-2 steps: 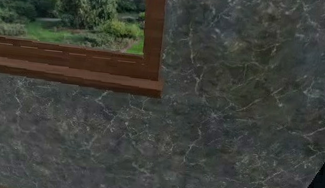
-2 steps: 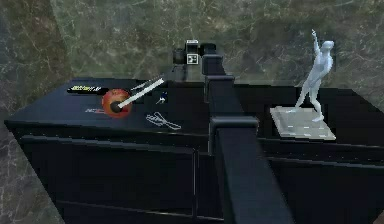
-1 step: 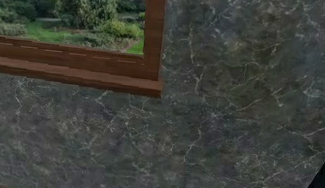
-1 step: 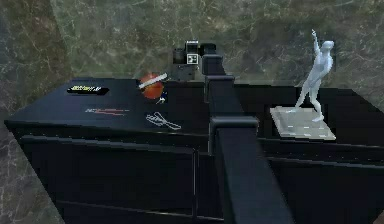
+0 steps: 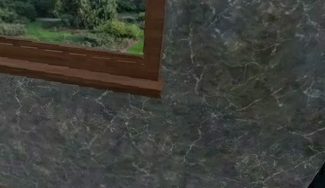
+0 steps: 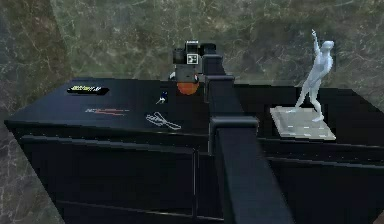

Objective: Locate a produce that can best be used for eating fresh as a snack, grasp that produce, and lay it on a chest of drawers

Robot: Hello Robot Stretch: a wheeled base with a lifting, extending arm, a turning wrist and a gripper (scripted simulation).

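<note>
I see a small orange round thing (image 6: 186, 90) lying on the black chest of drawers (image 6: 100, 125), right at the arm's fingers (image 6: 178, 75); I cannot tell if they hold it. A white statue (image 6: 315, 80) stands farther along the top.

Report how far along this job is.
Done: the arm reaches out over the black chest of drawers. In hand: a small orange-red thing shows at the gripper; I cannot tell whether it is held or laid down. Left: probably to confirm it rests on the top, then draw the arm back.
</note>
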